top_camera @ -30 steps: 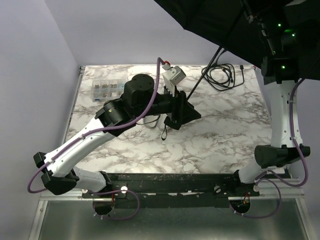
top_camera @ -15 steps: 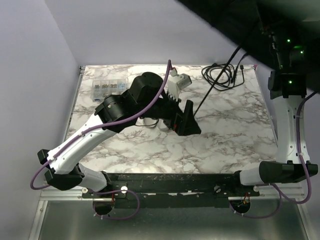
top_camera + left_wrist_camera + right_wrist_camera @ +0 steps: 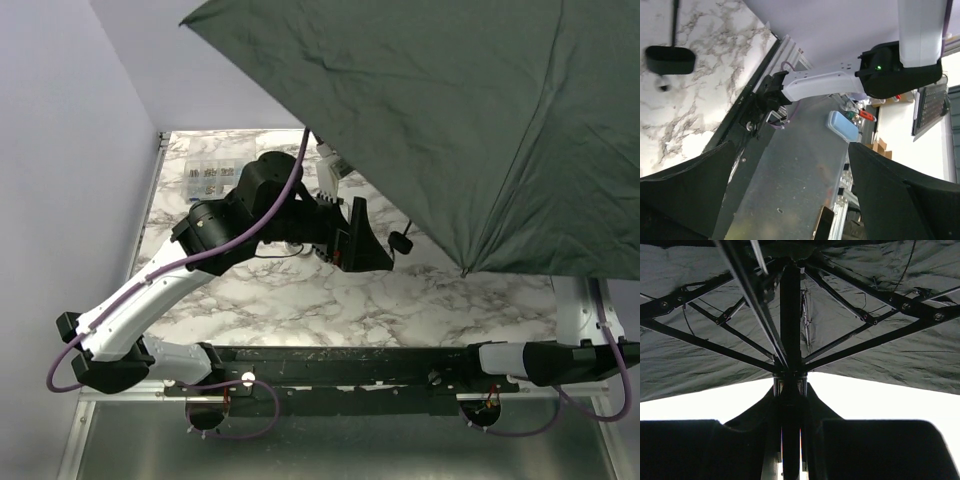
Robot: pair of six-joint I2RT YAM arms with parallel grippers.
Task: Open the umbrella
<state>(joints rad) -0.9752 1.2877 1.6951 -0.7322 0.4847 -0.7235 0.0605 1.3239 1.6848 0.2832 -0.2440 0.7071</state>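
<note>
Two claws: right claw [image 3: 790, 410] clamped on umbrella [image 3: 450, 130] shaft [image 3: 790, 315]; left claw [image 3: 790, 200] apart beside handle [image 3: 670, 59].

Two black fingers [image 3: 685, 200] of the left gripper [image 3: 790, 147] at the bottom corners, spread far apart, nothing between them. At the top left, the black handle of the umbrella [image 3: 670, 59] on its thin stick, over the white marble table [image 3: 715, 60], well away from the fingers. Past the table's edge, a white and black arm [image 3: 825, 85] with a green light [image 3: 879, 67], and a blue box [image 3: 842, 126] further off
</note>
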